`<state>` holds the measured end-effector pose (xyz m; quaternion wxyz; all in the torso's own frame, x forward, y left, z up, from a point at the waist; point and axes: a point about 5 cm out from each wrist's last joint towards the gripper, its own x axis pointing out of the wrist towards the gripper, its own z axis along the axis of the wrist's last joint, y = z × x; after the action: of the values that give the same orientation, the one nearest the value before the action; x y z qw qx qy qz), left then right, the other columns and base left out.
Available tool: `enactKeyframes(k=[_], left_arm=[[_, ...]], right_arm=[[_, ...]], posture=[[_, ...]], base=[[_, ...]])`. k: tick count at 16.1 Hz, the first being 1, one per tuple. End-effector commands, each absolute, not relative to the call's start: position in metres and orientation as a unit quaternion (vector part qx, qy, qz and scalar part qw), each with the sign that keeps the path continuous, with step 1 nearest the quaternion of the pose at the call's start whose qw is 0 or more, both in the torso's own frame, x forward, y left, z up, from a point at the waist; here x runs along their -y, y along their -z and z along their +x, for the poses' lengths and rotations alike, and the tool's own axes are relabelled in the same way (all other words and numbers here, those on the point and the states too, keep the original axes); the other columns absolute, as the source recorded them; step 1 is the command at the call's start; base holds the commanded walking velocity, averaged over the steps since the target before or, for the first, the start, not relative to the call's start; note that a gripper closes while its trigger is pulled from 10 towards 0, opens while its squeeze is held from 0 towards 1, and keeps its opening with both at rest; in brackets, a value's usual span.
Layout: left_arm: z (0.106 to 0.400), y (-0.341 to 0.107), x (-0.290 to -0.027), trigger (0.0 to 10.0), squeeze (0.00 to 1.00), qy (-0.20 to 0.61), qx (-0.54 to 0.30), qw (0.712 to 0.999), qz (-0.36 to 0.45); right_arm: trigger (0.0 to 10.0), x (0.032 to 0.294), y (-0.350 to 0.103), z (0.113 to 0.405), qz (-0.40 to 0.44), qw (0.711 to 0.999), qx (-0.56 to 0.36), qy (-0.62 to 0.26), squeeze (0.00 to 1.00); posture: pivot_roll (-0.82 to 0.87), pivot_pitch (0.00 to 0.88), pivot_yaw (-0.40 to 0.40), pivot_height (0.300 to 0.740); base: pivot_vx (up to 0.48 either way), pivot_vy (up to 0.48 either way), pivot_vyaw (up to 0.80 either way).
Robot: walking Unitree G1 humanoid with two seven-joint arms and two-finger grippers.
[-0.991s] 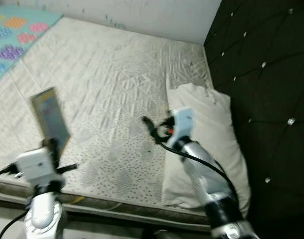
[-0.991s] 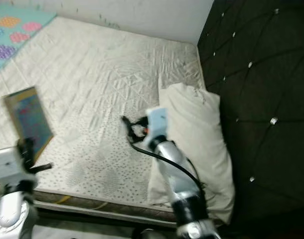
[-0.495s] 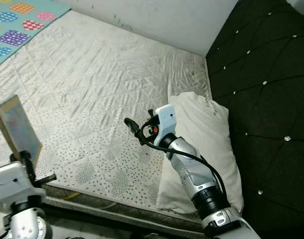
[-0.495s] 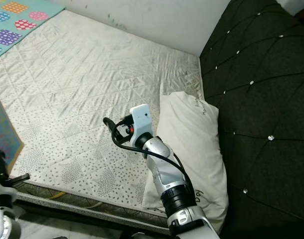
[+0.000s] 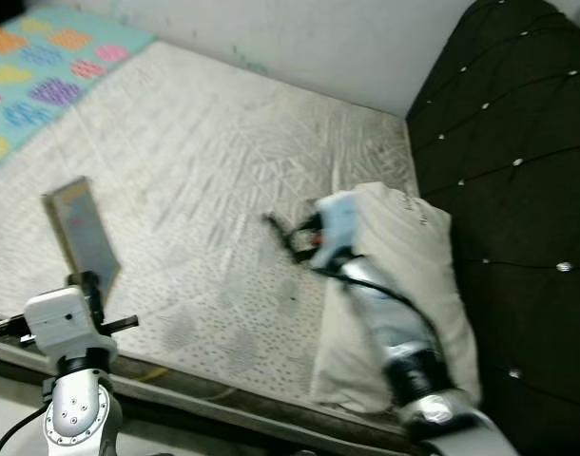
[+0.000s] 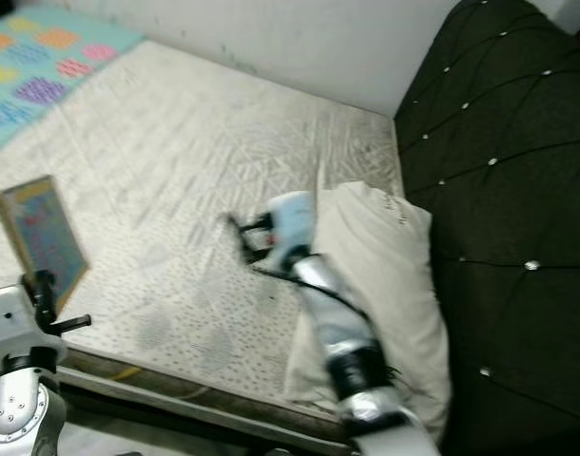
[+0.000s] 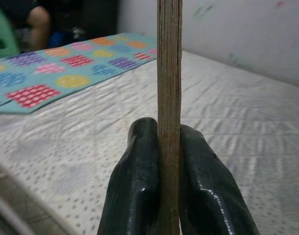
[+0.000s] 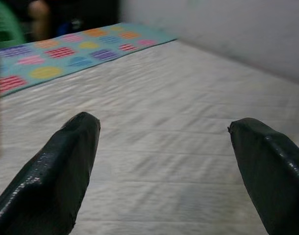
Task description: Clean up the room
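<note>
My left gripper (image 7: 169, 196) is shut on the edge of a thin book (image 5: 81, 233) with a colourful cover. It holds the book upright over the near edge of the mattress (image 5: 204, 161). The book's edge (image 7: 169, 73) stands straight up between the two black fingers. My right gripper (image 5: 276, 228) is stretched out low over the mattress, just left of a white pillow (image 5: 404, 275). It is open, and nothing lies between its fingers (image 8: 66, 166).
A black tufted headboard (image 5: 518, 142) runs along the right, with the pillow against it. A teal blanket (image 5: 33, 85) with coloured patches covers the far left of the bed. A white wall (image 5: 319, 38) stands behind. A person (image 7: 39, 19) and a green chair (image 7: 2, 39) are beyond the blanket.
The whole picture has shifted and blurred, so the camera moved. The book stays in my left gripper, and my right gripper stays open beside the pillow.
</note>
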<state>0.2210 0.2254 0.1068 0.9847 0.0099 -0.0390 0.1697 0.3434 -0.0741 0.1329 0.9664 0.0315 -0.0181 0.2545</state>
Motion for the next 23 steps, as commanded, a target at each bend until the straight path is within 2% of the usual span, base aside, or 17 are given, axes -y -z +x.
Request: enactKeyframes(k=[1, 3, 6, 11, 15, 18, 23], left_arm=[[0.226, -0.110, -0.214, 10.0, 0.00, -0.130, 0.053, 0.990, 0.000], [0.226, -0.097, -0.203, 10.0, 0.00, -0.090, 0.031, 0.995, -0.011], [0.243, -0.096, -0.187, 10.0, 0.00, -0.044, 0.032, 0.998, -0.022], [0.269, -0.102, -0.178, 10.0, 0.00, -0.013, 0.054, 0.998, -0.027], [0.289, -0.115, -0.177, 10.0, 0.00, -0.008, 0.080, 0.996, -0.027], [0.288, -0.113, -0.177, 10.0, 0.00, -0.003, 0.079, 0.997, -0.024], [0.274, -0.103, -0.181, 10.0, 0.00, 0.004, 0.054, 0.998, -0.013]], right_arm=[[10.0, 0.099, -0.129, 0.342, 0.025, 0.976, 0.018, -0.216, 0.00], [10.0, 0.138, -0.119, 0.330, 0.002, 0.987, 0.011, -0.163, 0.00], [10.0, 0.158, -0.120, 0.318, -0.003, 0.993, 0.019, -0.114, 0.00], [10.0, 0.152, -0.121, 0.314, -0.003, 0.994, 0.026, -0.104, 0.00], [10.0, 0.146, -0.132, 0.326, -0.001, 0.993, 0.041, -0.107, 0.00], [10.0, 0.152, -0.130, 0.323, -0.003, 0.995, 0.036, -0.096, 0.00], [10.0, 0.150, -0.107, 0.293, 0.004, 0.996, -0.007, -0.091, 0.00]], posture=[[0.00, 0.000, -0.137, 0.740], [-0.06, 0.000, -0.095, 0.740], [-0.14, 0.000, -0.044, 0.740], [-0.17, 0.000, -0.015, 0.740], [-0.17, 0.000, -0.004, 0.740], [-0.18, 0.000, 0.010, 0.740], [-0.19, 0.018, 0.026, 0.740]], base=[[0.000, 0.000, 0.00], [0.000, 0.000, 0.00], [0.000, 0.000, 0.00], [0.000, 0.000, 0.00], [0.000, 0.000, 0.00], [0.000, 0.000, 0.00], [0.000, 0.000, 0.00]])
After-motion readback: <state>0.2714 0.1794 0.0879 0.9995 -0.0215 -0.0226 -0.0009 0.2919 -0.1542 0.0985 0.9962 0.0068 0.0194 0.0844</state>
